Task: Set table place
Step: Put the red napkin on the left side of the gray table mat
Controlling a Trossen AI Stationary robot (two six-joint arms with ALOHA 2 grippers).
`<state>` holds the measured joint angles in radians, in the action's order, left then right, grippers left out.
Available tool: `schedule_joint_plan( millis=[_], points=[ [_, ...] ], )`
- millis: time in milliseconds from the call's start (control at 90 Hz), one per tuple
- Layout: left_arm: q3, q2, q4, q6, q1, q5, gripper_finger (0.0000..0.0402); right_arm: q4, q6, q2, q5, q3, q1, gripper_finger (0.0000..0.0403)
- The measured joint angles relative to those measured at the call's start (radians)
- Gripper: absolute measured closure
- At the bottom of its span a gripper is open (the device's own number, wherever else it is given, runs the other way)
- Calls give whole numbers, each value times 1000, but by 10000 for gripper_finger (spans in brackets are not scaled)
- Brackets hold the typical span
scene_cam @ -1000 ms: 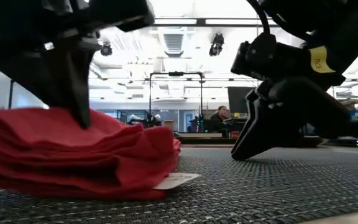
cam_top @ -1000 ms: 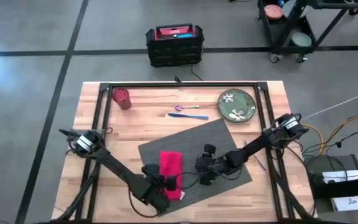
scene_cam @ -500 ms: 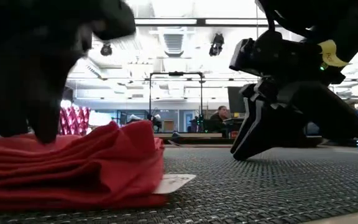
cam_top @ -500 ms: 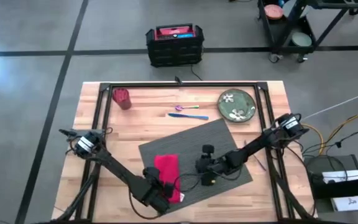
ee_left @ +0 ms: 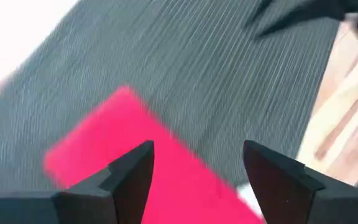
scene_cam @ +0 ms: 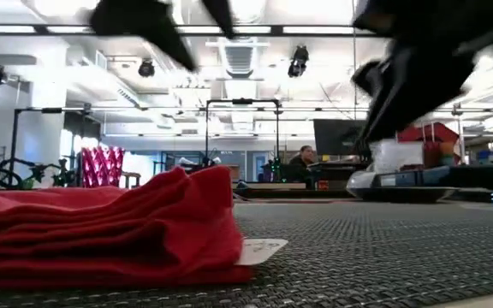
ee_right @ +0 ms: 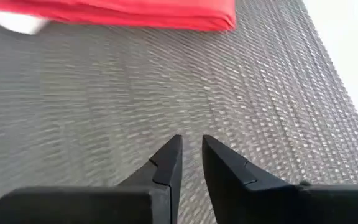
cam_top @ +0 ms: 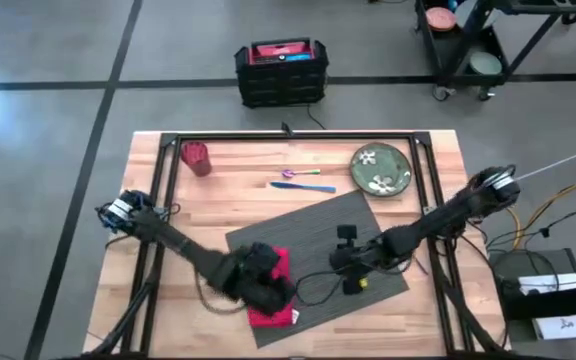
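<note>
A dark grey ribbed placemat [cam_top: 313,255] lies askew on the near half of the wooden table [cam_top: 238,190], its corners turned so one points toward the green plate [cam_top: 381,168] and another reaches close to the front edge. Its fine stripes run evenly and the weave looks flat, with bare mat open across the middle. A folded red napkin [cam_top: 273,300] rests on the mat's near left corner, a white tag [scene_cam: 259,250] poking from its fold. The left gripper [ee_left: 194,165] hangs just above the napkin, fingers spread wide with nothing between them. The right gripper [ee_right: 191,155] is over the mat's right part, its fingers nearly together and empty, apparently lifted off the weave, though the low view blurs here. Beyond the mat, a spoon [cam_top: 303,174] and a red cup [cam_top: 197,157] lie along the far side, well apart from both arms.
</note>
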<state>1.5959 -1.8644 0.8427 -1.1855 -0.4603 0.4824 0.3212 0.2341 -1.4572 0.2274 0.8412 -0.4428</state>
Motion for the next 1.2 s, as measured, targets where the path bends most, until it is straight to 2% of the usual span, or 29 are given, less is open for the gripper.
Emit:
schedule_joint_plan(
  millis=[67,156,311,500,700,1000,1200],
  points=[
    [0,-33,-75,137,69,-67,182,0,10,53,-44,-61,-1,368],
    [-1,-81,-124,289,149,-154,191,-22,41,84,-47,-170,0,377],
    [-2,-151,-115,458,229,-262,209,-258,109,59,-45,-334,0,392],
    [-3,-194,-83,611,243,-290,229,-355,165,0,3,-371,0,402],
    [-38,-196,-5,635,245,-283,245,-402,175,-25,17,-370,1,402],
    [-107,-192,-34,656,245,-289,261,-416,178,-31,14,-371,1,402],
    [-108,-186,82,627,244,-289,269,-416,179,-33,13,-371,1,402]
  ],
)
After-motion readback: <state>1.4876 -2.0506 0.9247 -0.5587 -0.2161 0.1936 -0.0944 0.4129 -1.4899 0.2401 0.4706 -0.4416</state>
